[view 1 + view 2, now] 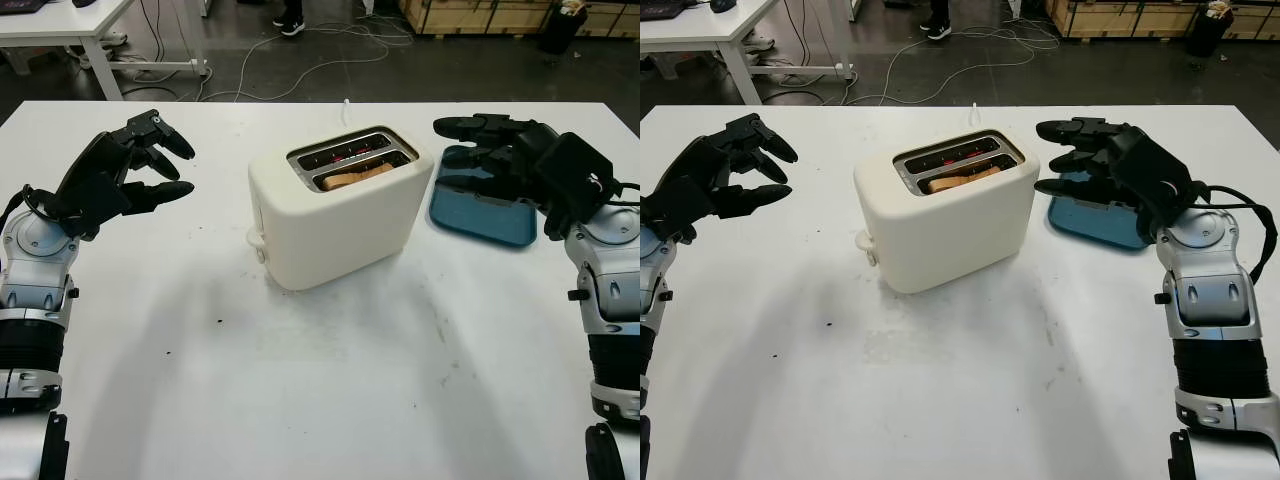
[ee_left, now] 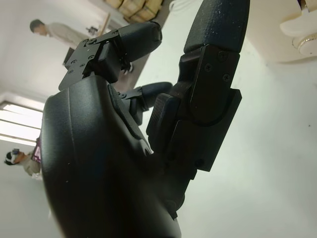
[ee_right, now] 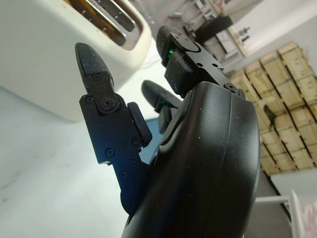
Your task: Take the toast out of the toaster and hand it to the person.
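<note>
A cream two-slot toaster (image 1: 335, 210) stands in the middle of the white table (image 1: 300, 400). A slice of brown toast (image 1: 356, 177) sits in its nearer slot; the far slot shows red glowing elements. My left hand (image 1: 150, 165) hovers to the toaster's left, open and holding nothing. My right hand (image 1: 468, 155) hovers to the toaster's right, above the blue tray (image 1: 490, 222), also open. The toaster's slots (image 3: 111, 20) show beyond the right hand's fingers (image 3: 94, 69) in the right wrist view.
A blue tray lies at the table's right, partly under my right hand. Beyond the table's far edge are a white desk (image 1: 70, 30), floor cables (image 1: 300, 45) and wooden crates (image 1: 480, 15). A person (image 2: 54, 30) stands far off in the left wrist view.
</note>
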